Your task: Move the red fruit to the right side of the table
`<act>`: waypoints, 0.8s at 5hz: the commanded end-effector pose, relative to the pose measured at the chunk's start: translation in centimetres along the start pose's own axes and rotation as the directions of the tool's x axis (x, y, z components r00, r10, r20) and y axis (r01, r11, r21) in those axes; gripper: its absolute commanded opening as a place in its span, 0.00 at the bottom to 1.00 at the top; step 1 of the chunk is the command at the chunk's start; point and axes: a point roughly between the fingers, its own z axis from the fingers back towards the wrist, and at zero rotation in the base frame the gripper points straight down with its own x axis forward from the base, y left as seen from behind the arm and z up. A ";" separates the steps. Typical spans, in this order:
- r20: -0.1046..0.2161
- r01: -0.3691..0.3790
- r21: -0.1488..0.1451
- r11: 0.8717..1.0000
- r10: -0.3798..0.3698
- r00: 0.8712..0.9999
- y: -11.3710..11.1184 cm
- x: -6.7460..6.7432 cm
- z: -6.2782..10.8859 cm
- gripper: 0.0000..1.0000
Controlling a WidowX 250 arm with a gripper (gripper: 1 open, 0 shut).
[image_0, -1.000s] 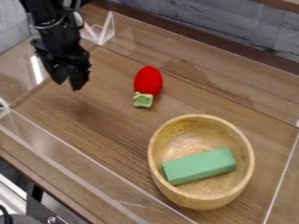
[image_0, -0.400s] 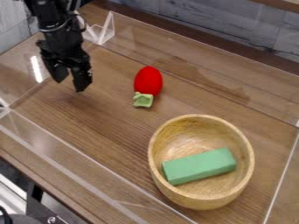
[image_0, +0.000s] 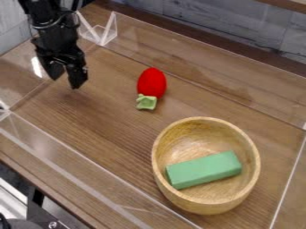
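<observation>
The red fruit [image_0: 150,84] lies on the brown wood-grain table [image_0: 107,125] near its middle, its light green cap pointing toward the camera. My black gripper [image_0: 57,73] hangs pointing down over the table's far left part, well to the left of the fruit and apart from it. Its fingers stand open with nothing between them.
A round light wooden bowl [image_0: 206,165] sits at the front right with a green rectangular block [image_0: 203,169] inside. Low clear acrylic walls [image_0: 72,183] border the table on all sides.
The gripper has drifted a little to the left and away from the fruit, with its fingers open. The fruit, bowl and block have not moved.
</observation>
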 end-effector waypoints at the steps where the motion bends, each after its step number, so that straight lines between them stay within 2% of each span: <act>1: 0.045 -0.021 0.020 1.000 0.020 0.999 1.2 1.2 1.6 1.00; 3: 0.040 0.035 0.005 0.999 -0.035 0.999 -0.4 2.0 2.6 1.00; 4: 0.038 0.020 -0.002 1.000 -0.020 0.999 -1.1 1.8 1.5 1.00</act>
